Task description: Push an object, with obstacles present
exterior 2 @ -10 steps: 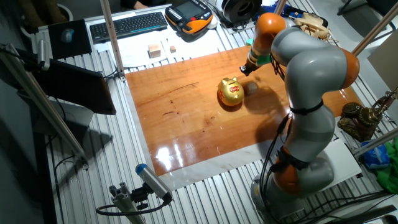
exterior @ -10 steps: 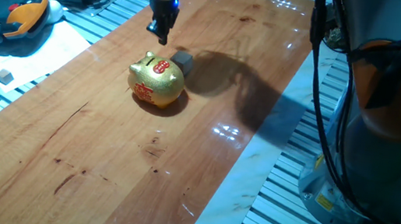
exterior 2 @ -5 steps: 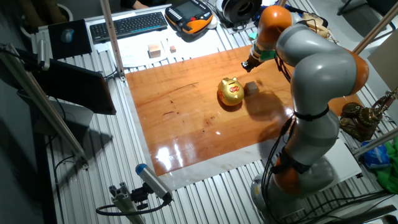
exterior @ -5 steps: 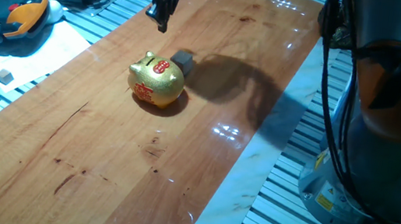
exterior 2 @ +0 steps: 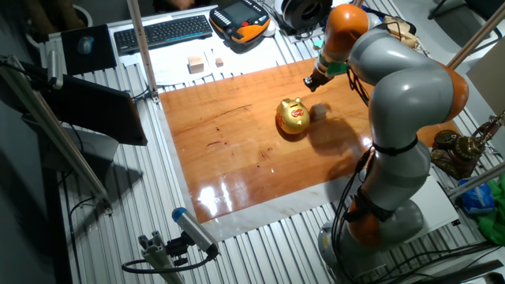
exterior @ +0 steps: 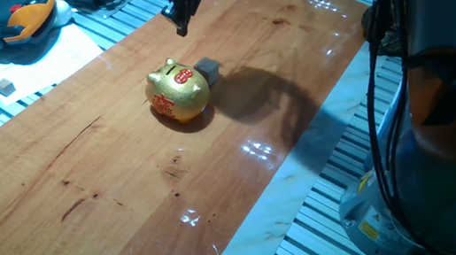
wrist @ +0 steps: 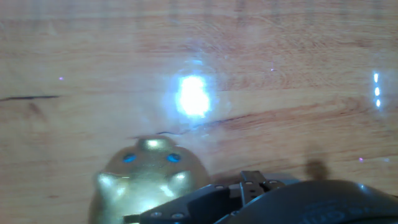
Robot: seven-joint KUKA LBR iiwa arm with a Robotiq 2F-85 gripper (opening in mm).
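My claw has lifted back from the cube, which sits against the pig, fingers apparently together, holding nothing, push unfinished.

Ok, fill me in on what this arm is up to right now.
The arm's gripper hangs above the wooden table, touching nothing, on the far side of the gold piggy bank. The small cube it is meant to push sits right beside the pig. The fingers are shut.
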